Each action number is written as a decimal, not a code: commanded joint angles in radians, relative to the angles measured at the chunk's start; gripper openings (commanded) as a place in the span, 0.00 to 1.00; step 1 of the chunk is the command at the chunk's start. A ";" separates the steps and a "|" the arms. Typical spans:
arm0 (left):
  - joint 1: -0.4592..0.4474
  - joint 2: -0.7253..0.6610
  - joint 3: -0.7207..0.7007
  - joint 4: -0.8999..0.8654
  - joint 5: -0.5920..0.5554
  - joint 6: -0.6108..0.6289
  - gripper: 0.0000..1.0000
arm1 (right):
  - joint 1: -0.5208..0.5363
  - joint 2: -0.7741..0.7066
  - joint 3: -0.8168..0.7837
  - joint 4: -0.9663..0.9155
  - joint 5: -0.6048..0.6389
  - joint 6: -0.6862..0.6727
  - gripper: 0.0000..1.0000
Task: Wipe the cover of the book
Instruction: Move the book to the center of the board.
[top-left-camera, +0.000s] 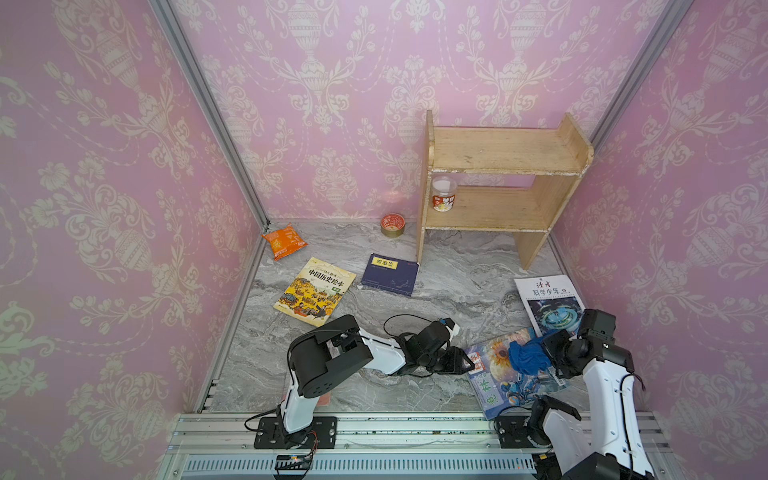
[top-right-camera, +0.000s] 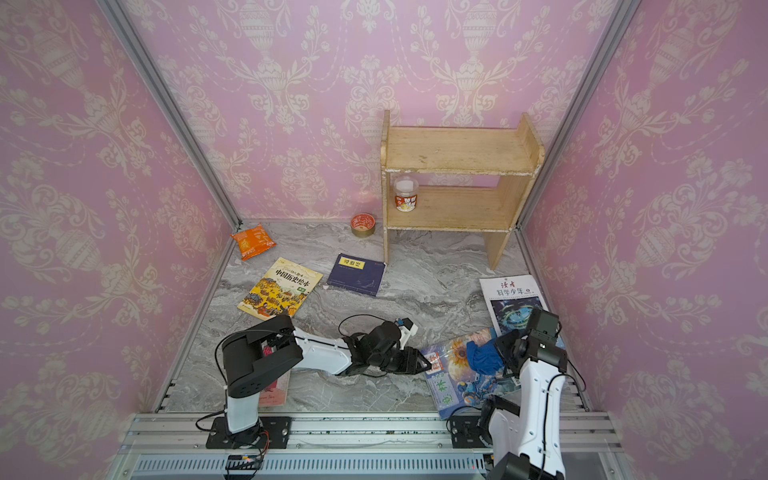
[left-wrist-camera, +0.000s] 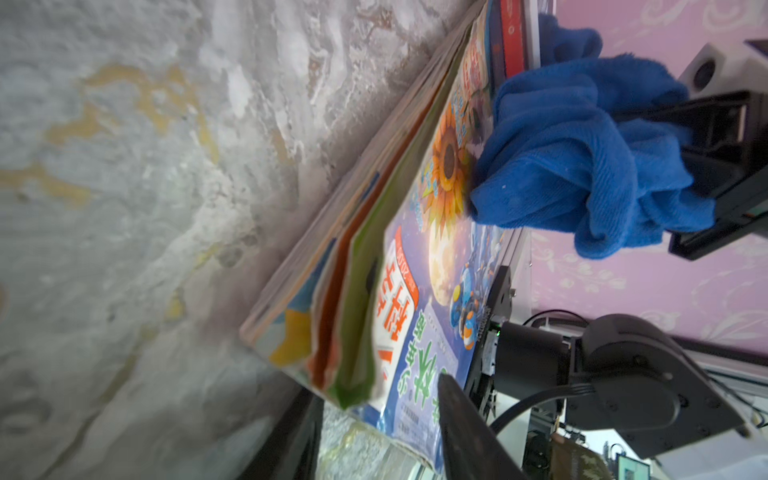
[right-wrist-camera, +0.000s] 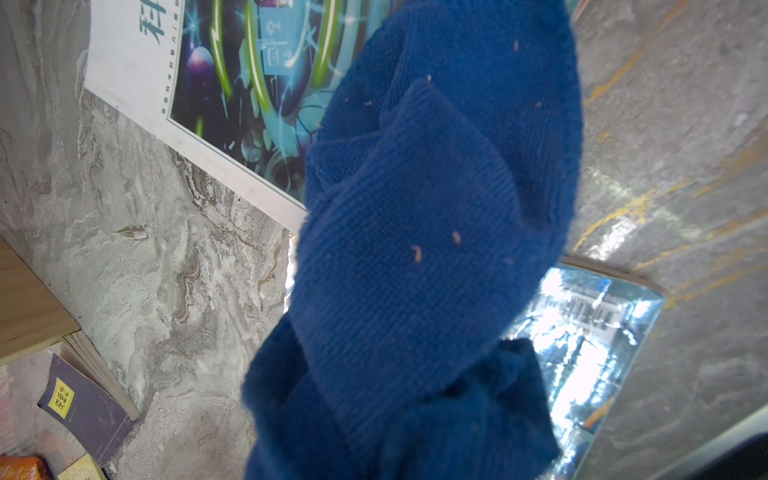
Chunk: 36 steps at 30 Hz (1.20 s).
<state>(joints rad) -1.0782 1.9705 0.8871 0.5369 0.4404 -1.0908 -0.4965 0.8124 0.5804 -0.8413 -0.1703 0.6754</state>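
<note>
In both top views the book (top-left-camera: 498, 388) (top-right-camera: 455, 384) with the sunflower cover lies flat on the marble-patterned tabletop (top-left-camera: 436, 291), well in front of the wooden shelf (top-left-camera: 498, 166) and far nearer my bases than the shelf is. My left pincer (top-left-camera: 468, 362) sits at the book's edge. My right pincer (top-left-camera: 550, 353) is pressed together on a bunched blue cloth (top-left-camera: 527, 357) that rests on the cover.

From the left wrist, the book is thin, soft-backed and glossy, and its pages fan loosely at the corner. I judge it light and floppy, likely to skid on the smooth stone under a wipe. My left fingers (left-wrist-camera: 469, 432) straddle that corner, but I cannot tell whether they bite down on it. The edge seems the right place to hold, clear of the area to be wiped.

From the right wrist, the cloth fills the view: plush, ribbed terry with pale lint flecks. It looks soft enough to mould to the cover, which glares slickly beneath it.
</note>
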 joint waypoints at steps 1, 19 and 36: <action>0.010 0.059 0.009 0.054 0.013 -0.051 0.31 | -0.004 -0.003 -0.009 0.014 -0.035 -0.030 0.00; 0.107 0.020 0.015 0.041 0.048 -0.016 0.00 | 0.006 -0.010 -0.014 0.029 -0.066 -0.045 0.00; 0.391 -0.333 -0.014 -0.778 -0.073 0.489 0.38 | 0.392 0.008 0.095 0.020 0.202 0.021 0.00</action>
<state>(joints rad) -0.7124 1.6779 0.8806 -0.0433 0.4461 -0.7303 -0.2062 0.8082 0.6125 -0.8207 -0.0994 0.6613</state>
